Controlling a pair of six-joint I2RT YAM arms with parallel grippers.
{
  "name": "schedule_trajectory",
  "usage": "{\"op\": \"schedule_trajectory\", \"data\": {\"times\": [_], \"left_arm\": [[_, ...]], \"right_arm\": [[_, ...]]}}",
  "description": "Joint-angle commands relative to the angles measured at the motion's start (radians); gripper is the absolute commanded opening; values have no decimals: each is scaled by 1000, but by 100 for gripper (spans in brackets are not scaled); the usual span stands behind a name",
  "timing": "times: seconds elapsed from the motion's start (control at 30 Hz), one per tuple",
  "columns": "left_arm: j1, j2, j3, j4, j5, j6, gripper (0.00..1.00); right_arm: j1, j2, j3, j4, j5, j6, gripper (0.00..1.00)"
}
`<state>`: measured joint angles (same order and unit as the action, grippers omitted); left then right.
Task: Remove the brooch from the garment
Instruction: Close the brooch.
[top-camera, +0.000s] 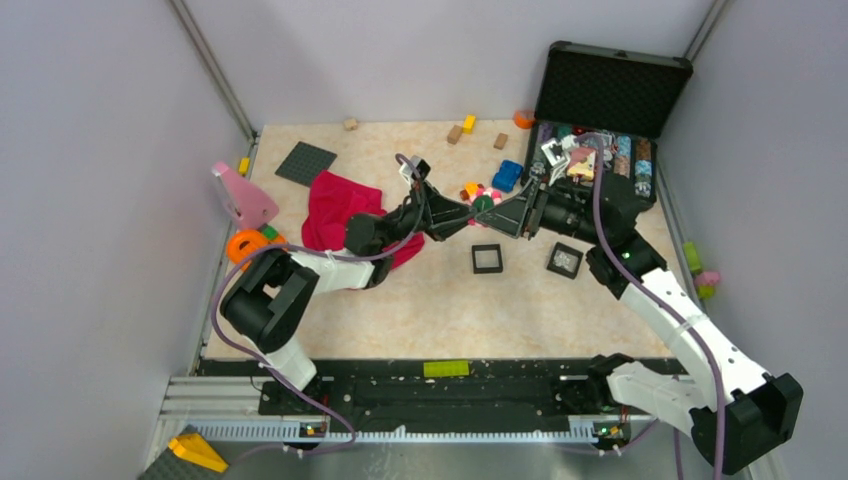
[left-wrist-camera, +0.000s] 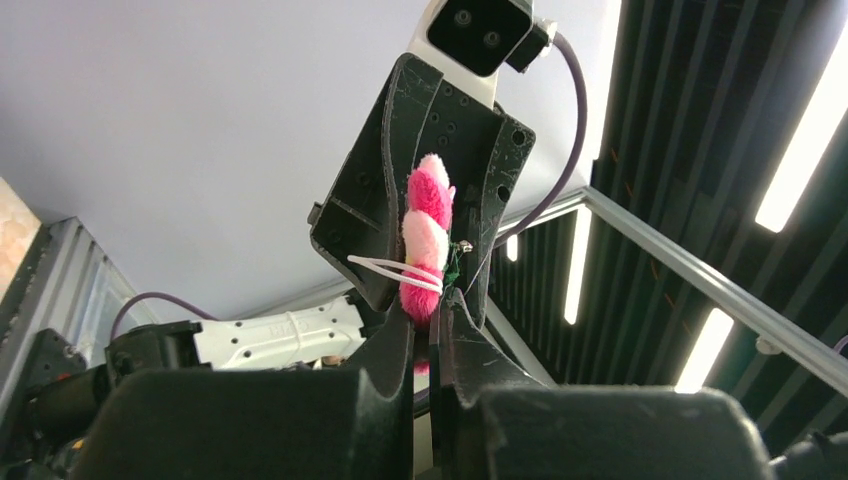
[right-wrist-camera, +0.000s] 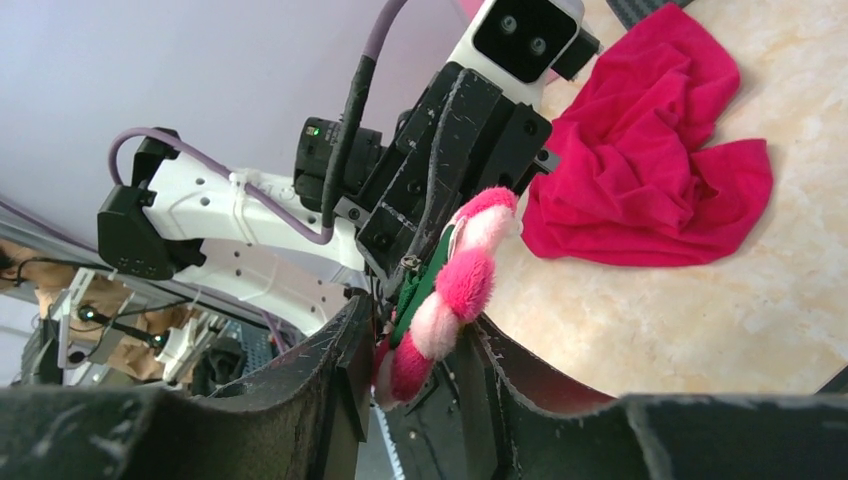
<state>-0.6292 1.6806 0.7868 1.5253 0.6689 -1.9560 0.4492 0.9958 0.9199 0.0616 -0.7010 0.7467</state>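
Observation:
The brooch (top-camera: 483, 207) is a fluffy pink-and-white flower disc, held in the air above the table's middle, off the garment. My left gripper (top-camera: 472, 216) is shut on its lower edge, seen edge-on in the left wrist view (left-wrist-camera: 428, 235) above my fingertips (left-wrist-camera: 432, 305). My right gripper (top-camera: 492, 212) meets it from the right. Its jaws stand open on either side of the tilted brooch (right-wrist-camera: 452, 295), with small gaps. The red garment (top-camera: 340, 205) lies crumpled on the table at the left and shows in the right wrist view (right-wrist-camera: 650, 170).
An open black case (top-camera: 610, 90) with small items stands at the back right. Two small black square boxes (top-camera: 487, 258) (top-camera: 565, 260) sit below the grippers. A blue toy car (top-camera: 507, 175), an orange ring toy (top-camera: 245, 245), a dark baseplate (top-camera: 305, 162) and wooden blocks lie around.

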Motion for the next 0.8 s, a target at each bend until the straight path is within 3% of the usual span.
{"op": "schedule_trajectory", "data": {"times": [0.0, 0.37, 0.77], "left_arm": [[-1, -38, -4, -12, 49, 77, 0], [-20, -135, 2, -281, 213, 410, 0], [-75, -265, 43, -711, 214, 788, 0]], "right_arm": [[12, -3, -11, 49, -43, 22, 33], [-18, -60, -150, 123, -139, 76, 25], [-17, -135, -260, 119, -209, 44, 24]]}}
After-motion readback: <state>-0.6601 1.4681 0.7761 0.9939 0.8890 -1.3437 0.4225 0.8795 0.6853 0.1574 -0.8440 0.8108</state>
